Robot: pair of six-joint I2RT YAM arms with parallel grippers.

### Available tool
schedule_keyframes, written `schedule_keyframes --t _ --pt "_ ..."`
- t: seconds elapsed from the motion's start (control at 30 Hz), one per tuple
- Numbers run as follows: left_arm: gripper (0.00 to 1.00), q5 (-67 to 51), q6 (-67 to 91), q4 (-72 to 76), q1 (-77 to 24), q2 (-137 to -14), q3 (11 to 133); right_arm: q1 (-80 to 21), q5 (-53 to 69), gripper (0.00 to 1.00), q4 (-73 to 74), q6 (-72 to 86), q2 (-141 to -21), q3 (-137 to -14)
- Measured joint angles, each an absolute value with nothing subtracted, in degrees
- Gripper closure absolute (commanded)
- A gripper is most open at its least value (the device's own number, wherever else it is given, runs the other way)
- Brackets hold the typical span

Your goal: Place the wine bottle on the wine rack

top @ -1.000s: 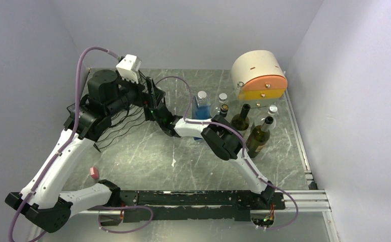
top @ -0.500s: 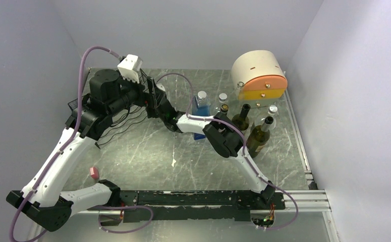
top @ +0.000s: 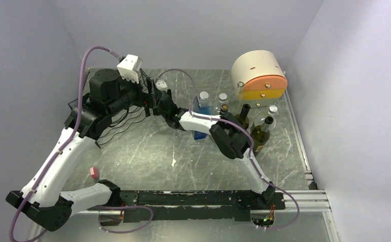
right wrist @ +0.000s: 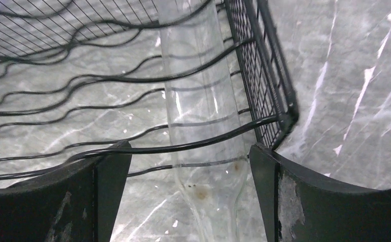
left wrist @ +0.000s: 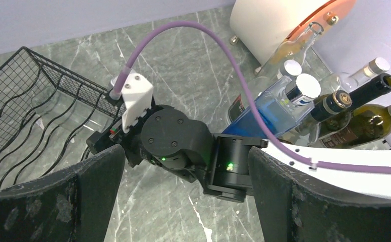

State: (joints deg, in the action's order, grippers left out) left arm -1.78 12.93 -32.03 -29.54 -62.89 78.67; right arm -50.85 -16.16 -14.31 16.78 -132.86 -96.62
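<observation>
Right hand [right wrist: 188, 156] open, gripping nothing; clear wine bottle [right wrist: 198, 101] between fingers [right wrist: 57, 201], lying in wine rack [right wrist: 264, 75] cradle ahead. Risk: finger snags wire on pull-back, bottle rolls out.

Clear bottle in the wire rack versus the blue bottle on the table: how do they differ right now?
The clear bottle lies on its side in an end cradle of the wine rack; the blue bottle stands upright on the table. The clear bottle is colourless; the blue bottle is tinted blue, with a pale cap. Both are see-through.
</observation>
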Motion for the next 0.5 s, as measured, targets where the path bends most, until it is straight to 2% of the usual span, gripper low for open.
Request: schedule_keyframes --t 0.23,0.5 --pt "0.04 -1.02 12.43 -32.77 -29.45 -61.98 82.26 -50.68 -16.84 0.09 -8.86 15.97 -126.45 -96.62" --pt "0.05 0.78 11.35 -32.84 -29.45 -58.89 83.77 -50.48 -15.44 0.17 -5.85 15.46 -119.09 -96.51"
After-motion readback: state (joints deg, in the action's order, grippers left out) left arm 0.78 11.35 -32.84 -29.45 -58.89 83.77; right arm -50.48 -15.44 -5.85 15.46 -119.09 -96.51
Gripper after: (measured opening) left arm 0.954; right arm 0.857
